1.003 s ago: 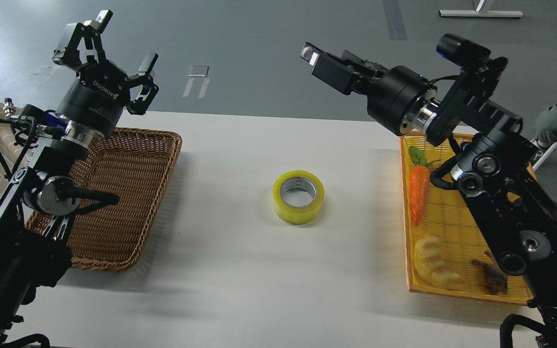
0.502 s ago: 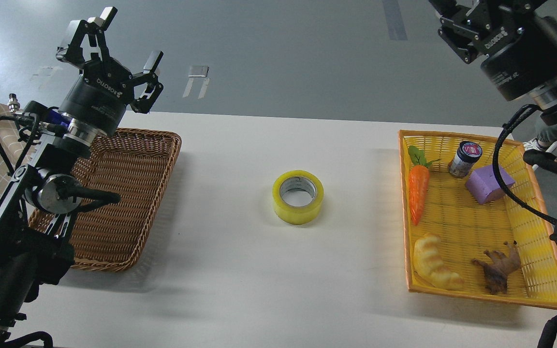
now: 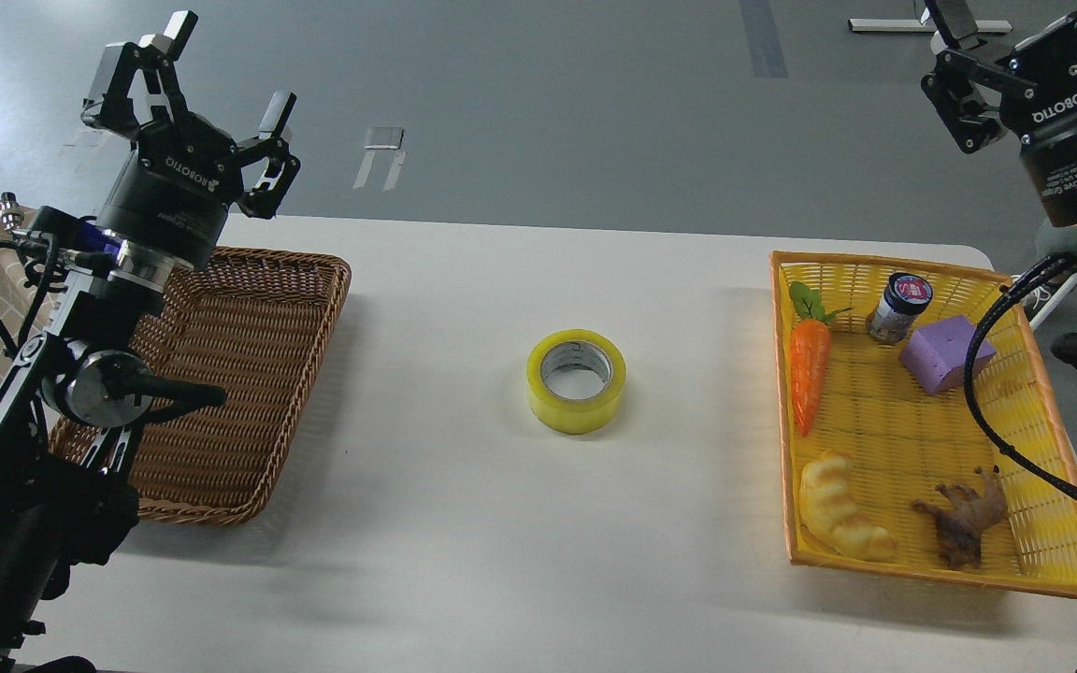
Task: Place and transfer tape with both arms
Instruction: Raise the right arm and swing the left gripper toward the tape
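Tape, the wide roll of translucent yellow packing tape with a grey-white cardboard core, is lying flat near the middle of the white table, core hole facing up, nothing touching it; it is sitting between the two baskets and well apart from both. Left black two-finger gripper is hovering high above the far left corner of the table with its fingers spread wide and nothing between them, its black jointed arm with silver joint discs running up over the brown woven wicker basket at the table's left side. Right black two-finger gripper is sitting raised at the top right, beyond the table's far edge; one finger linkage is showing and the rest is cut off by the frame edge, so I cannot tell whether it is spread or closed. Yellow plastic mesh basket with an orange rim is standing at the table's right side, holding an orange toy carrot with green leaves along its left wall, a small dark jar with a printed lid just beside a purple foam block at the far end, a pale yellow croissant-shaped toy and a brown animal-shaped figure at the near end
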Tool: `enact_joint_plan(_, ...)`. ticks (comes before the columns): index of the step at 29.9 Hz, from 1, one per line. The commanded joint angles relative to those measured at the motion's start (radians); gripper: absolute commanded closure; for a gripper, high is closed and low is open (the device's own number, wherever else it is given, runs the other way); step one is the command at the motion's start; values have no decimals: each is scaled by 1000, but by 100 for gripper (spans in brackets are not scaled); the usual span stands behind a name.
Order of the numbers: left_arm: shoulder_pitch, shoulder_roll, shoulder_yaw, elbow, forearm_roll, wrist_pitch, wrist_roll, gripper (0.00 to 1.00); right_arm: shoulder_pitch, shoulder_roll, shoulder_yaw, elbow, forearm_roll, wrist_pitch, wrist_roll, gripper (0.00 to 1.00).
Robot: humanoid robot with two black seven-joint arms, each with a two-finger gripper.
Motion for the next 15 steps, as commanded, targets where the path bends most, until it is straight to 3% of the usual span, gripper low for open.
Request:
enact_joint_plan(1, 1, 3, -3, -2, -2, -7, -11, 2, -31, 1, 6, -2, 65, 0, 2, 0)
enact_joint_plan(5, -6, 3, -12, -4, 0, -8, -31, 2, -89, 7, 5, 10, 115, 0, 0, 0)
enact_joint_plan(9, -1, 6, 2, -10, 3, -8, -127, 2, -109, 53, 0, 52, 119, 0, -4, 0)
enact_joint_plan(13, 4, -8, 0, -8, 1, -13, -135, 2, -112, 67, -1, 75, 119, 0, -14, 0)
enact_joint_plan(15, 5, -23, 12, -63, 3, -28, -125, 2, -115, 58, -1, 79, 118, 0, -15, 0)
